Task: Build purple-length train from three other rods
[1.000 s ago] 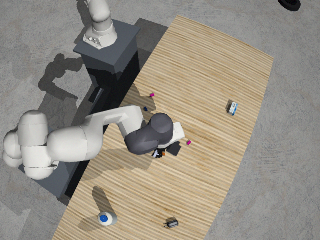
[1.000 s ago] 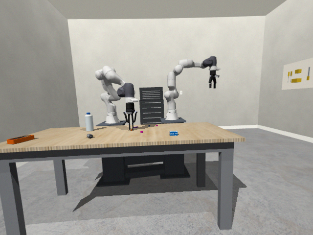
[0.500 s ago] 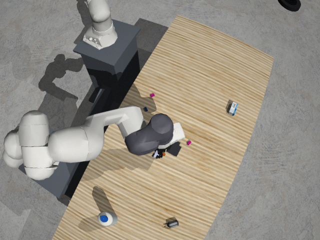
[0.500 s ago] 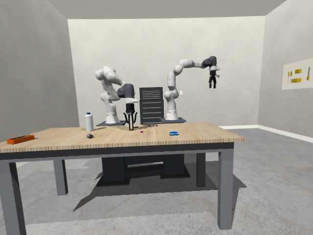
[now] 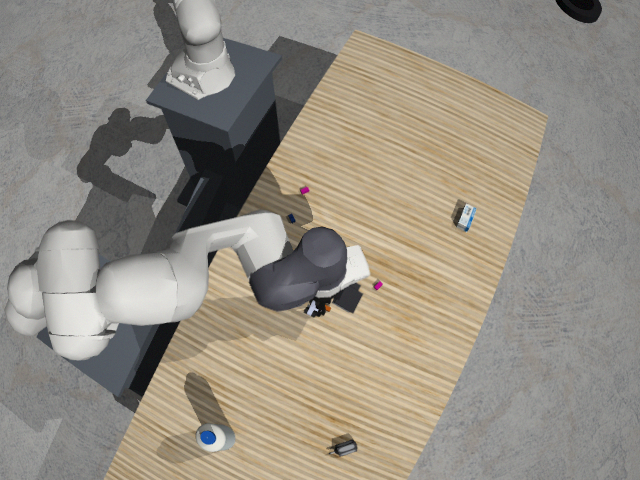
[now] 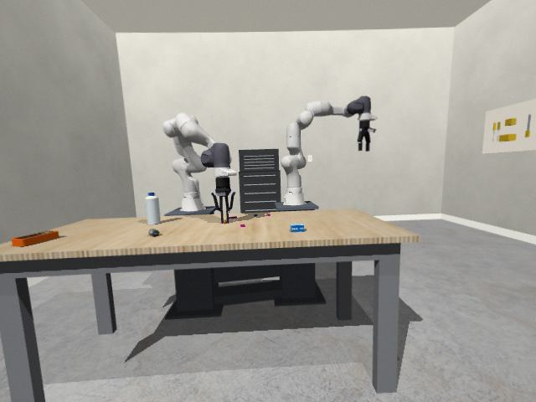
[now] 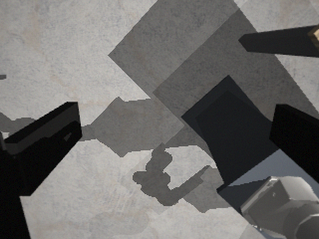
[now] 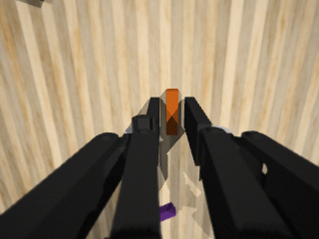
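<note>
Nearest me stands the wooden table (image 5: 413, 155) (image 6: 260, 246) (image 8: 249, 50). The left hand (image 6: 363, 149) (image 7: 175, 120) hangs high, spread wide. The right hand (image 5: 321, 312) (image 6: 224, 222) (image 8: 171, 112) is low, its narrow gap straddling the orange rod (image 5: 327, 308) (image 6: 224, 222) (image 8: 171, 112) without gripping it. A white bottle (image 5: 214, 438) (image 6: 152, 210) stands well apart. The purple rod (image 6: 233, 217) (image 8: 167, 212) lies near the orange one; two magenta rods (image 5: 378, 285) (image 6: 243, 225) and a smaller blue one (image 5: 291, 218) (image 6: 255, 214) lie apart.

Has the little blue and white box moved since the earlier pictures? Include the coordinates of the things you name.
No. In the top view, the blue and white box (image 5: 466, 217) (image 6: 297, 228) sits just as far in from the table's (image 5: 413, 129) (image 6: 337, 229) curved edge as before.
</note>
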Motion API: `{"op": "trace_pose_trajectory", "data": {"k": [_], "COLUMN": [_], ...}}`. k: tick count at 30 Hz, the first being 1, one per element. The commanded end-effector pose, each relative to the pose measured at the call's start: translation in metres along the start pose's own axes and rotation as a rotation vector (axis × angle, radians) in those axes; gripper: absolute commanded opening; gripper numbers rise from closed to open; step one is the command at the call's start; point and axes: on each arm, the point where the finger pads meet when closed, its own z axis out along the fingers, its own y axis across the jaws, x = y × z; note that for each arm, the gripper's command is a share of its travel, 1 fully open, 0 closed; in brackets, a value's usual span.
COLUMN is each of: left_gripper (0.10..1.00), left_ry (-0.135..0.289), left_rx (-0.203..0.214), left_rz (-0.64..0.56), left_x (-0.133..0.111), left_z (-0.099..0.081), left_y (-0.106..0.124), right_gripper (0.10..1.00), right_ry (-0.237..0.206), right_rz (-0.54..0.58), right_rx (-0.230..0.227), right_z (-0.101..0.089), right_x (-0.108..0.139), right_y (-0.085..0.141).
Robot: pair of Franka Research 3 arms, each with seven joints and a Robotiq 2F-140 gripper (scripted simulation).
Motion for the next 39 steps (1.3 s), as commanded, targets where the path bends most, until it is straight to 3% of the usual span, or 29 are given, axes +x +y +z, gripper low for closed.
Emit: {"op": "trace_pose_trajectory", "data": {"k": [1, 16, 17, 39], "left_gripper": [1.0, 1.0, 1.0, 1.0], "left_ry": [-0.003, -0.003, -0.003, -0.003], "left_rx": [0.0, 0.0, 0.0, 0.0], "left_rz": [0.004, 0.004, 0.004, 0.004], "left_x": [-0.0013, -0.0013, -0.0013, -0.0013], "left_z": [-0.0001, -0.0001, -0.0001, -0.0001], "left_y": [0.0005, 0.0005, 0.0005, 0.0005], "right_gripper": [0.231, 0.231, 0.124, 0.124], "right_ry": [-0.001, -0.001, -0.001, -0.001], "right_rz": [0.002, 0.002, 0.002, 0.002], "right_rx": [0.0, 0.0, 0.0, 0.0], "right_z": [0.0015, 0.0015, 0.0015, 0.0015], "right_x": [-0.0006, -0.0006, -0.0006, -0.0006], "right_y": [0.0, 0.0, 0.0, 0.0]}}
